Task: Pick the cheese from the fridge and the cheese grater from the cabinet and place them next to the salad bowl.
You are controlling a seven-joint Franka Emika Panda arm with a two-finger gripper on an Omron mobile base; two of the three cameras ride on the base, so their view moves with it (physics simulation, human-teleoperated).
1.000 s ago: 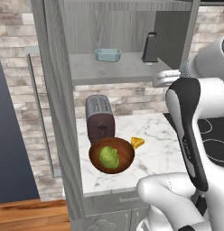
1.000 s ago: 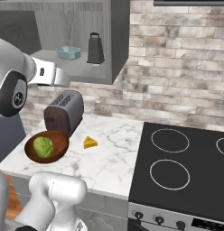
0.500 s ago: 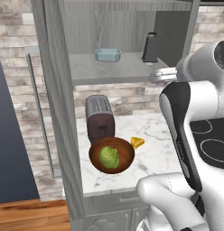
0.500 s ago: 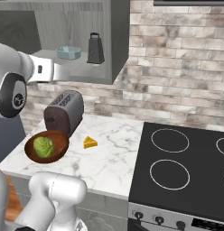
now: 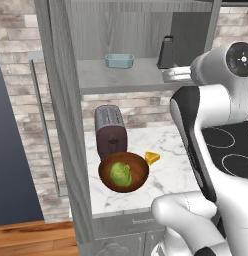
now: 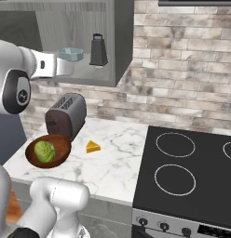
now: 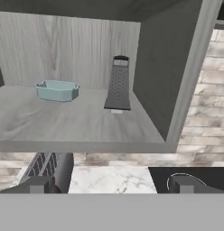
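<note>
Claw (image 7: 109, 185) spread wide, empty, hovering just outside the cabinet (image 7: 177, 85) front edge. Cheese grater (image 7: 118, 83) is standing upright at the shelf's back right corner, beside the side wall. Risk: fingers clipping shelf lip or wall, tipping the grater.

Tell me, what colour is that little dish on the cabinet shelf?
The dish is light blue, clearest in the hand view.

My two base cameras look forward and down from behind me, left and right, sharing the counter (image 5: 166, 175) (and open cabinet (image 6: 118, 42)). My hand camera faces that cabinet's shelf (image 7: 73, 124) closely.
</note>
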